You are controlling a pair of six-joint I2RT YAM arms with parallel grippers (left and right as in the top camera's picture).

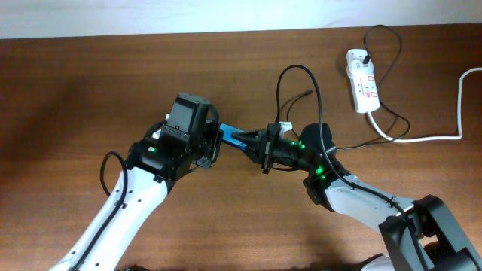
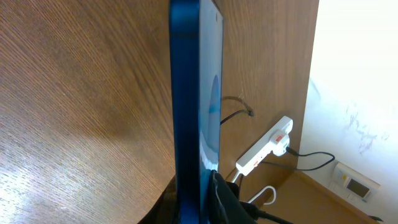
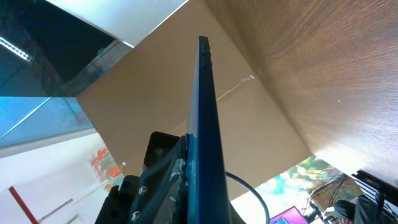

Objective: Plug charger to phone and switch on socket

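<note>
The phone (image 1: 233, 137), slim with a bright blue screen, is held off the table between both arms, edge-on in the left wrist view (image 2: 193, 93) and the right wrist view (image 3: 205, 112). My left gripper (image 1: 217, 143) (image 2: 198, 190) is shut on its left end. My right gripper (image 1: 253, 141) (image 3: 200, 171) is shut on its right end. The charger (image 1: 300, 69), a thin black cable, passes under the right arm, and its free plug tip (image 1: 308, 93) (image 2: 249, 112) lies loose on the table. The white socket (image 1: 363, 79) (image 2: 264, 148) sits at the far right.
A thick white cord (image 1: 433, 138) runs from the socket to the right edge of the table. More black cable (image 1: 392, 113) trails from the socket towards the right arm. The wooden table (image 1: 90, 90) ends at a white wall along the far side.
</note>
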